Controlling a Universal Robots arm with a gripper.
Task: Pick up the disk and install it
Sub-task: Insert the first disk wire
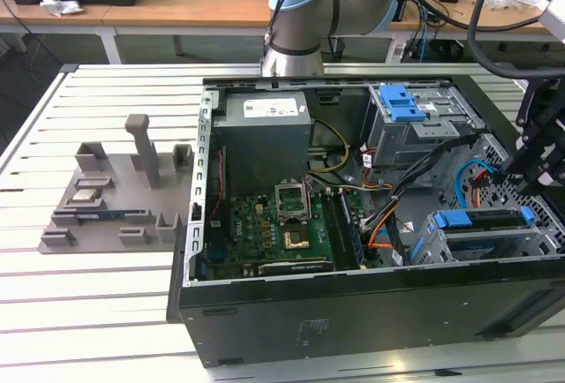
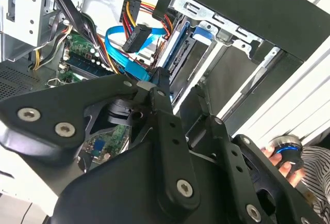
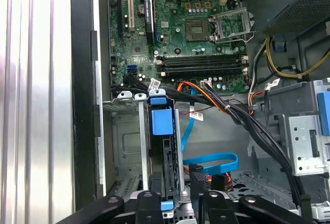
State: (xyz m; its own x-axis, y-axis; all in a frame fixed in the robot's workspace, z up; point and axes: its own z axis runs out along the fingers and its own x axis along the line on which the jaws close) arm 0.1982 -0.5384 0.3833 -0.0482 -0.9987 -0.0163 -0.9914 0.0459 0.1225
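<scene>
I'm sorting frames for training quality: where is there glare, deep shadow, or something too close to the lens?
Exterior view: even light, though the computer case's black front wall is dark. Second wrist view: the claw's black linkage looms close to the lens, and the white tabletop behind is bright. First wrist view: the motherboard is evenly lit, and the drive bay lies in shade.

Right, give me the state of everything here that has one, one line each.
computer case, lying on its side, side panel off.
disk, sitting in the lower drive bay, blue rail showing on top.
gripper, hanging close over the disk.
blue data cable, looped loose on the case floor.
hand, resting on a blue-ringed knob.
</scene>
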